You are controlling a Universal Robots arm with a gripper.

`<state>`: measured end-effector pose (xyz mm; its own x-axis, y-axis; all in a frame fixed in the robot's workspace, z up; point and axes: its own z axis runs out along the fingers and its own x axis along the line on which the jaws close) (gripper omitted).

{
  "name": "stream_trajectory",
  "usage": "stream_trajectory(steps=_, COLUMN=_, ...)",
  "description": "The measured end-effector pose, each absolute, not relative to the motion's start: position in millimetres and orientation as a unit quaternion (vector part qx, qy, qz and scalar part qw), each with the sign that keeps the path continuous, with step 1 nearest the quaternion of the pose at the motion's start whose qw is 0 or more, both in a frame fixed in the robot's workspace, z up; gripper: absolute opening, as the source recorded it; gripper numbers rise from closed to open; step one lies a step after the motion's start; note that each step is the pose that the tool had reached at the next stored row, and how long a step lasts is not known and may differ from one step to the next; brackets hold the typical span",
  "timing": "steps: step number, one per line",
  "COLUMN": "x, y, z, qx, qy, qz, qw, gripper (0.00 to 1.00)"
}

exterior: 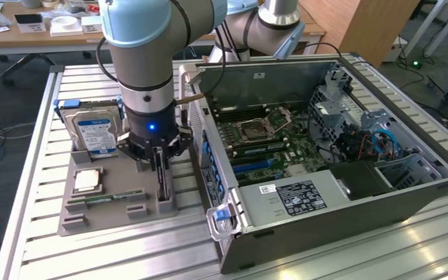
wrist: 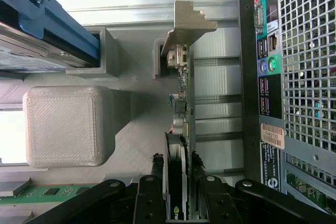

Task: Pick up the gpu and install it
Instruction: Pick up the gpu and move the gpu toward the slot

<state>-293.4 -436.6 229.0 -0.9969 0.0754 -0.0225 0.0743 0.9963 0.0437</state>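
Observation:
The gpu [exterior: 163, 178] stands on edge in a slot of the grey holder tray [exterior: 80, 220], close beside the open computer case [exterior: 325, 192]. My gripper [exterior: 158, 158] hangs straight down over it, with its fingers on either side of the card's upper edge. In the wrist view the gpu [wrist: 182, 98] shows edge-on: green board, black cooler, and the silver bracket [wrist: 187, 22] at its far end. The gripper [wrist: 177, 161] is shut on the card, with a dark fingertip [wrist: 157, 162] pressed against the cooler face and the other against the board face.
A silver hard drive with a blue label [exterior: 93, 131] stands in a blue caddy at the tray's back. A CPU [exterior: 88, 181] and a RAM stick [exterior: 103, 199] lie on the tray. The motherboard [exterior: 263, 143] is exposed inside the case. The case's rear port panel [wrist: 268, 77] is close beside the card.

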Motion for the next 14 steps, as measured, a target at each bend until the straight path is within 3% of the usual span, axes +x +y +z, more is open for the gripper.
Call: stream_trajectory(steps=14, x=-292.9, y=-436.7, z=228.9, qx=0.048, qy=0.999, qz=0.021, qw=0.012, gripper=0.33)
